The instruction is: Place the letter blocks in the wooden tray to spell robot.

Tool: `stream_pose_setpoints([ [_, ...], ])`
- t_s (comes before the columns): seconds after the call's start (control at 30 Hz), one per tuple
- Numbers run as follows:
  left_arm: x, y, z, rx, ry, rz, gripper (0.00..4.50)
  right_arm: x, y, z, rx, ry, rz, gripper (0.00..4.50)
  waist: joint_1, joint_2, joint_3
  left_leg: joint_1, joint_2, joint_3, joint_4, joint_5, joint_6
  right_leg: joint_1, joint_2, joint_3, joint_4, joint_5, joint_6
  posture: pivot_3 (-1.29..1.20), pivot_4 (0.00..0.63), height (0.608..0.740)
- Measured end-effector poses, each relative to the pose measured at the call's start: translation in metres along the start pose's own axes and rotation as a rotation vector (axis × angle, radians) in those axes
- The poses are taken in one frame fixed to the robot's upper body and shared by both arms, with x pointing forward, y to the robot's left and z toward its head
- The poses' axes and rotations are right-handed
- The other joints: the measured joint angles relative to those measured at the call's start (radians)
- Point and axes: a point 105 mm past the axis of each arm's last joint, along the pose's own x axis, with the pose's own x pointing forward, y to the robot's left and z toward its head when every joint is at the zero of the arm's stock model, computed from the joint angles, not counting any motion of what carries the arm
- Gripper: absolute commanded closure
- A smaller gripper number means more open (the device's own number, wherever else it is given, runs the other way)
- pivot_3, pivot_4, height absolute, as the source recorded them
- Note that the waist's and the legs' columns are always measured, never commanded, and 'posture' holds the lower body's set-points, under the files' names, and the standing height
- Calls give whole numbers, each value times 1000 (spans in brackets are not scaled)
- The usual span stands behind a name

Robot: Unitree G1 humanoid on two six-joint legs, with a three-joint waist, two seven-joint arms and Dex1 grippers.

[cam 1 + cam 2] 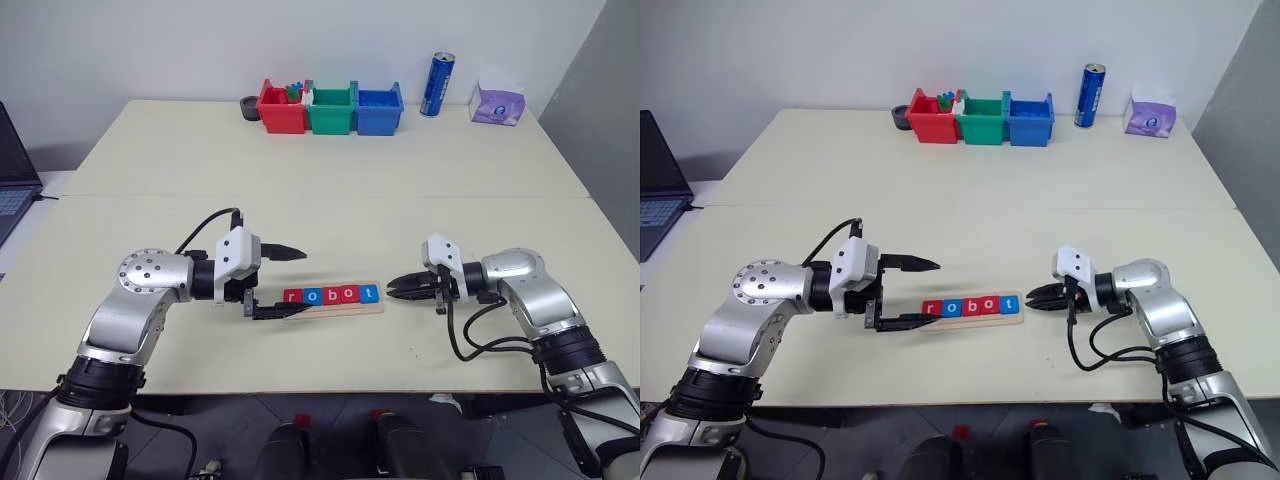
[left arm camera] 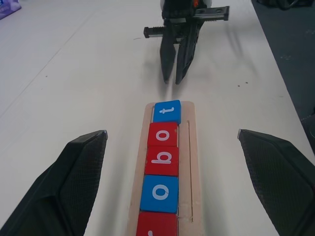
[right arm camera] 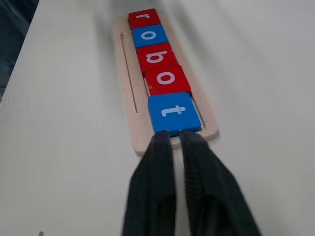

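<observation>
The wooden tray (image 1: 345,308) lies near the table's front edge. Five letter blocks (image 1: 330,295) sit in it in a row, reading r, o, b, o, t from left to right. The r (image 3: 144,18), b (image 3: 157,56) and second o (image 3: 166,78) are red. The first o (image 3: 150,34) and the t (image 3: 173,112) are blue. My left gripper (image 1: 302,282) is open, with its fingers either side of the tray's left end and not touching it. My right gripper (image 1: 390,287) is shut on nothing, its tips a short gap off the tray's right end, by the t.
Red (image 1: 282,108), green (image 1: 331,110) and blue (image 1: 379,110) bins stand in a row at the back. A blue can (image 1: 438,84) and a purple tissue pack (image 1: 497,104) stand to their right. A laptop (image 1: 12,175) sits off the left edge.
</observation>
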Motion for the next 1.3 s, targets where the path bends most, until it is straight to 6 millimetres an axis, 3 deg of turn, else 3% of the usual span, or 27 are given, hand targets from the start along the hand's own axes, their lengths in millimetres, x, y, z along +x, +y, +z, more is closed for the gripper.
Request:
stream_pose_setpoints([
  [0.57,0,0,0,-2,2,2,0,16,2,-13,-20,32,-20,4473,1,0,0,0,0,0,0,0,0,0,0,0,0,0,0,0,150,740],
  [0.9,0,0,0,-4,2,3,0,27,-1,-7,-35,11,-24,4473,1,0,0,0,0,0,0,0,0,0,0,0,0,0,0,0,150,740],
  [1.3,0,-1,-1,-5,3,1,0,9,-3,-6,-52,44,-35,4473,1,0,0,0,0,0,0,0,0,0,0,0,0,0,0,0,150,740],
])
